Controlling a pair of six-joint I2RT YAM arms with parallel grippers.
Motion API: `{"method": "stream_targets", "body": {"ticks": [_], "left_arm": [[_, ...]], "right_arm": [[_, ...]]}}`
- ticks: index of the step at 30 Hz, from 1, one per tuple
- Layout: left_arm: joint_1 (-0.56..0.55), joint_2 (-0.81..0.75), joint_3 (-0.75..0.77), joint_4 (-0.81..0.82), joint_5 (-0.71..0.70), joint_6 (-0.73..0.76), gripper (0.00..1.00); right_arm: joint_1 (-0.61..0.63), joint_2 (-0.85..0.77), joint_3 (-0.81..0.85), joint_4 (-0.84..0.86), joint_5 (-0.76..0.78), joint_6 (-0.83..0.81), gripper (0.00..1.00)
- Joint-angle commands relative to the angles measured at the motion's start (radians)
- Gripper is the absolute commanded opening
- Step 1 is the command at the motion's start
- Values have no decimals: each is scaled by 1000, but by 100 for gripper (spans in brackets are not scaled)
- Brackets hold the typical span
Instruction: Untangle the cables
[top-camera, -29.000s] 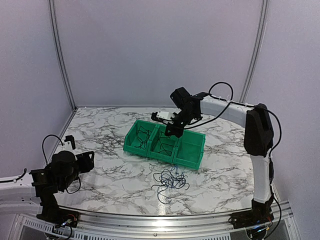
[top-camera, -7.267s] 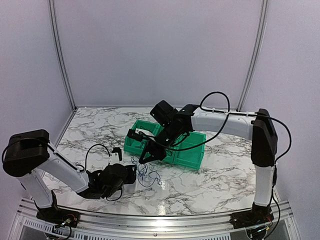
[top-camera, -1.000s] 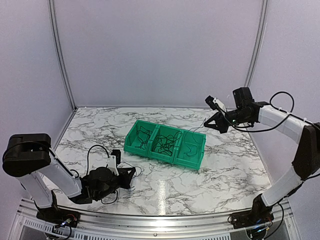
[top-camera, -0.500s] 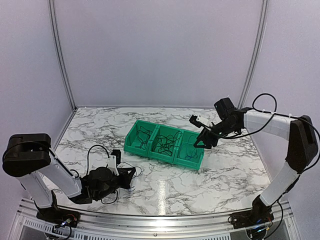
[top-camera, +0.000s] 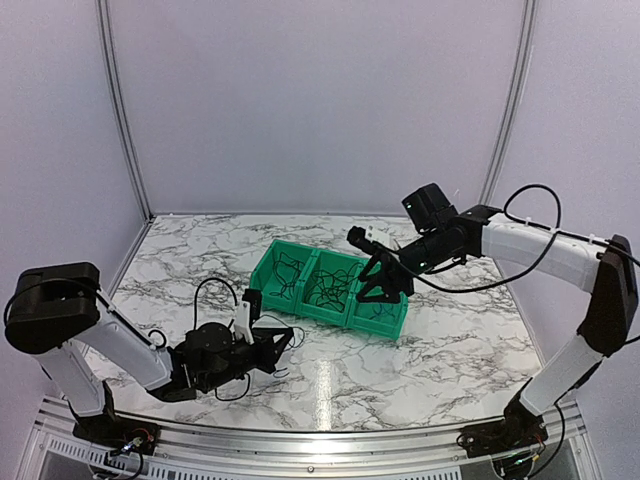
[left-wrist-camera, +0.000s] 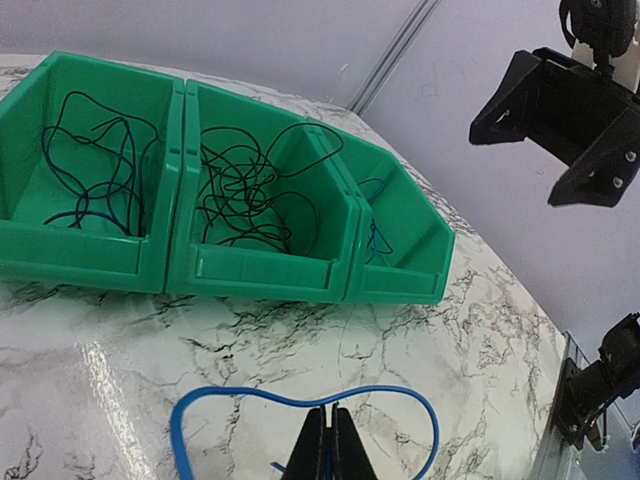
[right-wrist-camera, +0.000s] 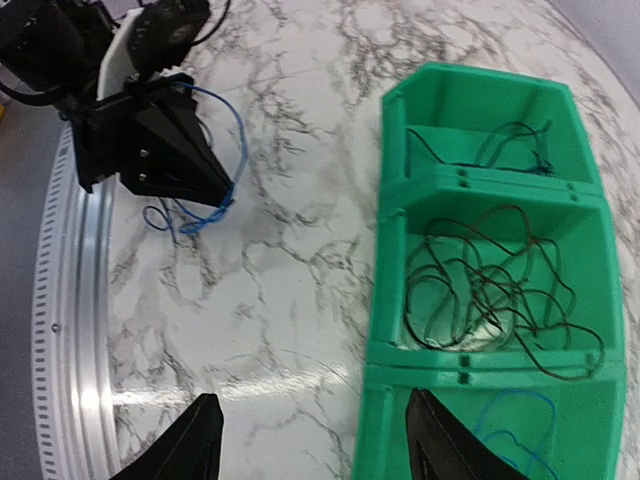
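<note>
- Near left on the worktop (top-camera: 450, 340), the left claw (top-camera: 278, 345) is pinched tight on a loose blue cable (left-wrist-camera: 270, 397), which arches left to right just ahead of its tips.
- Beyond it, toward the far right, stands the green bin (top-camera: 322, 312). Its middle compartment holds a black tangle, its right one a blue strand, and its left one dark strands of uncertain colour.
- Over the bin's right compartment hangs the right claw (top-camera: 386, 283), spread wide and holding nothing. The held cable lies to its near left, across the bin's near wall, so the left arm is clearly the nearer.
- Any hand-off would likely need the right claw to cross that wall toward the loop.
- Both wrist views show the closed pinch. The right wrist view clearly shows the cable's tail curling on the worktop under the left claw. From the top view the wire barely registers.
</note>
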Motion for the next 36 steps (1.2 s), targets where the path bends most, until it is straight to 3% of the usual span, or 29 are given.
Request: {"method": "stream_targets", "body": {"ticks": [1,5,9,15,20,24,28,31,33,36], "left_arm": [[-7,-9,50,14,29,25,0],[-15,-4,83,12,19,26,0],[-21,-7,97,6,0,36,0],[-25,-16,98,4,-13,46,0],[-28,-20,102,4,-14,49,0],[-31,-17,101,4,-15,51,0],[-33,-18,101,5,-19,52,0],[-34,-15,105,4,-20,52,1],[-34,-8,108,4,-20,54,8],[-34,10,118,3,-30,55,17]], "right_arm": [[95,107,104,-67,-117,50,64],[164,226,207,-127,-148,79,75],[191,295,283,-153,-182,131,75],[192,335,300,-123,-171,201,70],[194,375,309,-128,-190,212,57],[196,395,315,-129,-205,216,55],[197,406,318,-130,-210,212,38],[197,409,316,-127,-223,205,16],[197,406,316,-127,-240,195,3],[197,395,317,-129,-274,193,0]]}}
